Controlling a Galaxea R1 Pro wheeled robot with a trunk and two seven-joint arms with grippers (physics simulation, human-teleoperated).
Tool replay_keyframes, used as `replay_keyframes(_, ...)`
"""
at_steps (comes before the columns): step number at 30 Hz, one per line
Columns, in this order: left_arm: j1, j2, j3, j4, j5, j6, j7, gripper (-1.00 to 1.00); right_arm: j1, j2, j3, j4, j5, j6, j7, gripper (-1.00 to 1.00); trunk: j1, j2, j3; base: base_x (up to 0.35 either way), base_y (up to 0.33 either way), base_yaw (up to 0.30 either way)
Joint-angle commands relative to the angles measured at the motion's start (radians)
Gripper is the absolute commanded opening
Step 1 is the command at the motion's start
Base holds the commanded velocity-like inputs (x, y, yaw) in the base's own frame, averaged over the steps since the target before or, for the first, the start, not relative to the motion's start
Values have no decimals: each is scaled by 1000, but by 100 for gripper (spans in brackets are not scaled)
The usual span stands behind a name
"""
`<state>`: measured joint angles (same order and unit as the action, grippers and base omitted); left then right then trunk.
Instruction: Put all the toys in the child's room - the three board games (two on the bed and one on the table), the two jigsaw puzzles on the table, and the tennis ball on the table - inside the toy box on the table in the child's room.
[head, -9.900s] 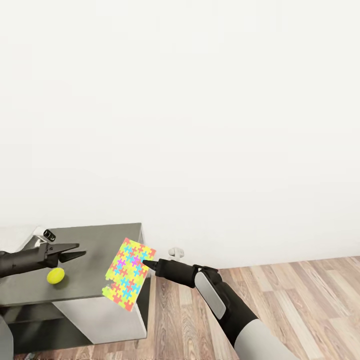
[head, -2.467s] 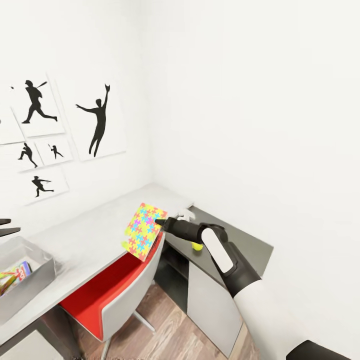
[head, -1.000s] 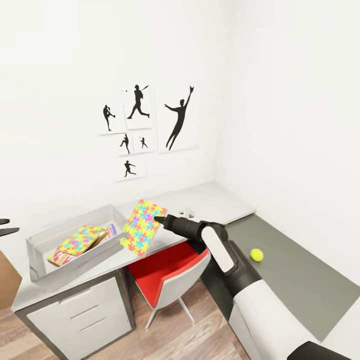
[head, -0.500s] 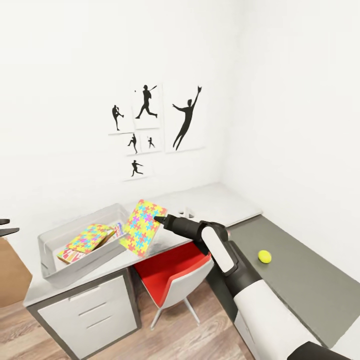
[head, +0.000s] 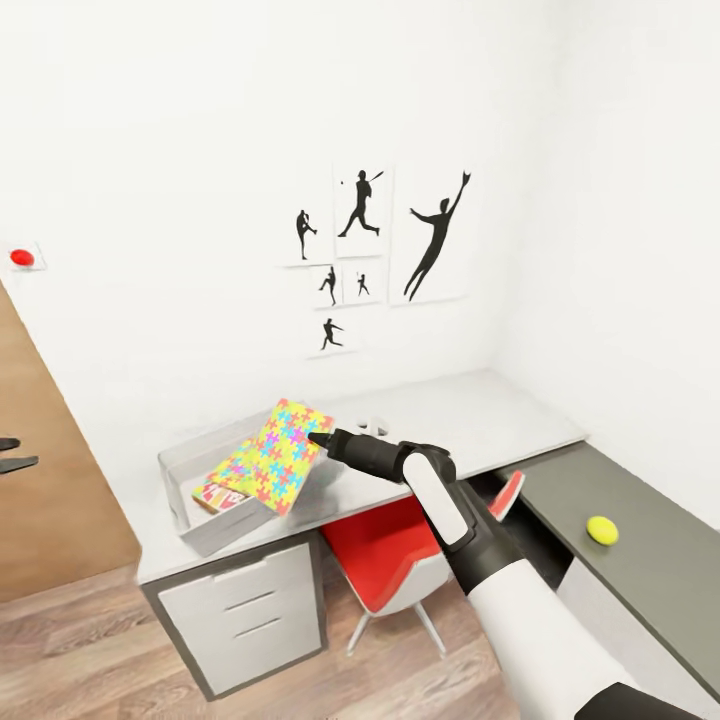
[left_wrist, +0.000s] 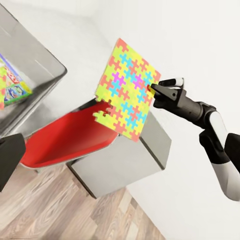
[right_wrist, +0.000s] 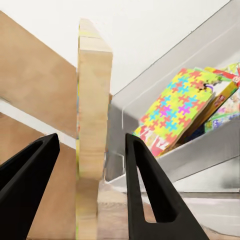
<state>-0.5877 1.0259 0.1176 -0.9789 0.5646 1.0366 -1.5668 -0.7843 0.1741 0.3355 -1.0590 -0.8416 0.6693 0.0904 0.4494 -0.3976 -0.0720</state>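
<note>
Head view: right fingers pinch flat, colourful jigsaw puzzle with its face showing, hovering over clear toy box at 9 o'clock on grey surface; camera has panned left. Round tennis ball at 4 o'clock. Left fingers' spread unclear.

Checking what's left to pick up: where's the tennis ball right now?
In the head view the tennis ball lies at the far right on the dark grey lower table, right of the red chair and apart from the toy box.
</note>
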Motion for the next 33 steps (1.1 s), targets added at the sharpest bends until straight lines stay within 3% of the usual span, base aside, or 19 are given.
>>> replay_keyframes(1,-1,0,-1,2,0,11,-4,100,-1,0,-1,0,2,4,3,-100,1,-2,-2,-75,207,287)
replay_keyframes(13,0,-7,-5,89,-7,0,-4,100,-1,0,-11,4,6,3,2,-100,1,-2,-2,-15,29,288)
replay_keyframes(17,0,-9,-7,148,-10,-51,-4,100,-3,0,-16,9,5,-18,-16,-100,1,-2,-3,46,28,276)
replay_keyframes(19,0,-15,-12,203,-22,-104,-4,100,-7,0,-17,10,2,-33,-77,-100,1,-2,-4,20,6,233)
replay_keyframes(25,0,-62,-74,313,-49,-154,-4,100,-18,0,-31,23,-2,-98,-200,-100,1,-2,-7,4,1,175)
replay_keyframes(29,0,-109,-84,383,-52,-201,-4,100,-19,0,-55,28,-1,-109,-213,-100,1,-2,-8,0,0,68)
replay_keyframes(33,1,-123,-87,424,-51,-242,-4,100,-19,0,-60,25,2,-113,-216,-100,1,-2,-8,15,1,12)
